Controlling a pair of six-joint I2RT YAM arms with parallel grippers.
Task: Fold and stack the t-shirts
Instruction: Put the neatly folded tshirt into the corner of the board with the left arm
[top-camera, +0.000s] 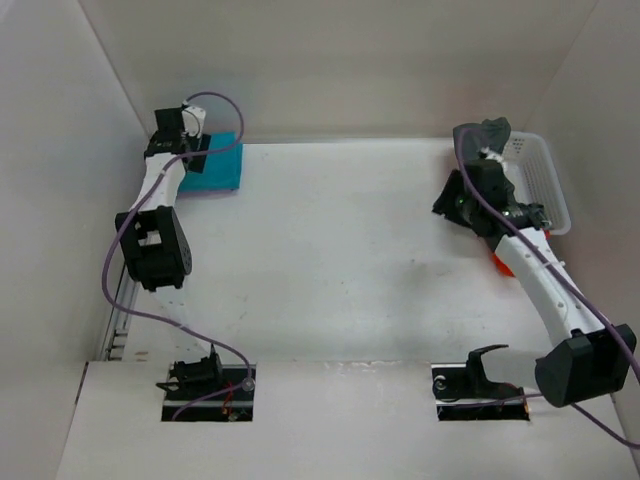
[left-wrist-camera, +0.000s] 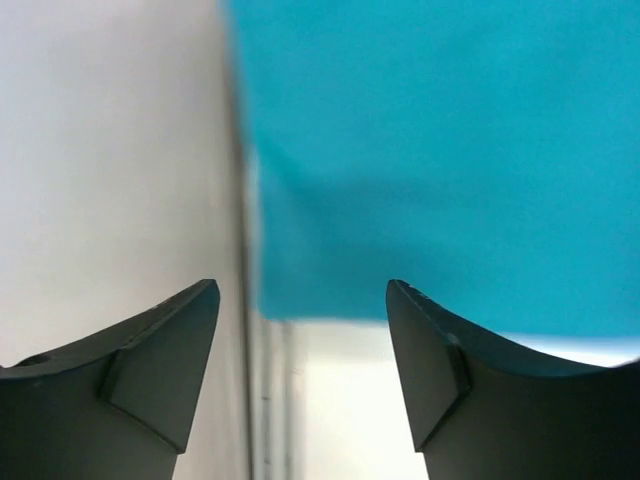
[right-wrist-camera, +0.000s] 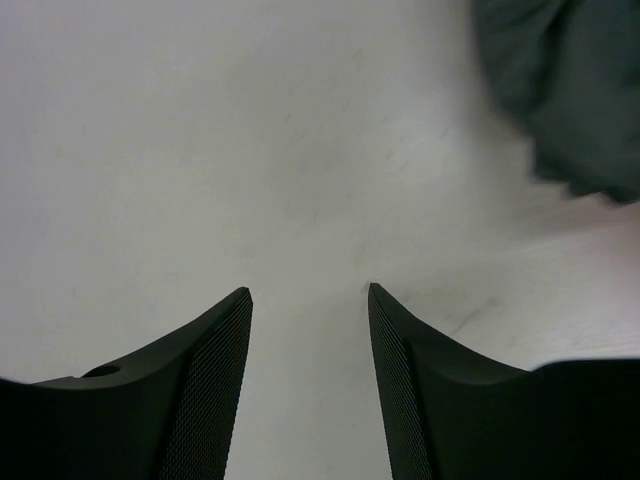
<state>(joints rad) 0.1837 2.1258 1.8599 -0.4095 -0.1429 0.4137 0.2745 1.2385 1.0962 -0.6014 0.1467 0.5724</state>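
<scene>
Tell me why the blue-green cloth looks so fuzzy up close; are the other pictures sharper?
Left wrist: the teal t-shirt is seen from a fast-moving gripper, so its edges smear. Right wrist: the dark grey t-shirt in the corner is blurred too, while the textured fingers look crisp. Top external: evenly lit, soft shadows, fairly sharp.

- The teal t-shirt (top-camera: 215, 168) lay folded into a flat, tidy rectangle at the far left corner of the worktop (top-camera: 350, 230), close to the back wall on my left side. Up close, its cloth (left-wrist-camera: 440, 150) looked smooth and its near edge ran straight.
- The dark grey t-shirt (top-camera: 490, 130) sat bunched and unfolded on my right, at the far corner of the white mesh basket (top-camera: 548, 190). Its rumpled folds (right-wrist-camera: 570, 90) hung over the basket's rim.
- Of the bright orange t-shirt (top-camera: 497, 262) I saw only a small patch, mostly hidden by my right arm (top-camera: 535, 275).
</scene>
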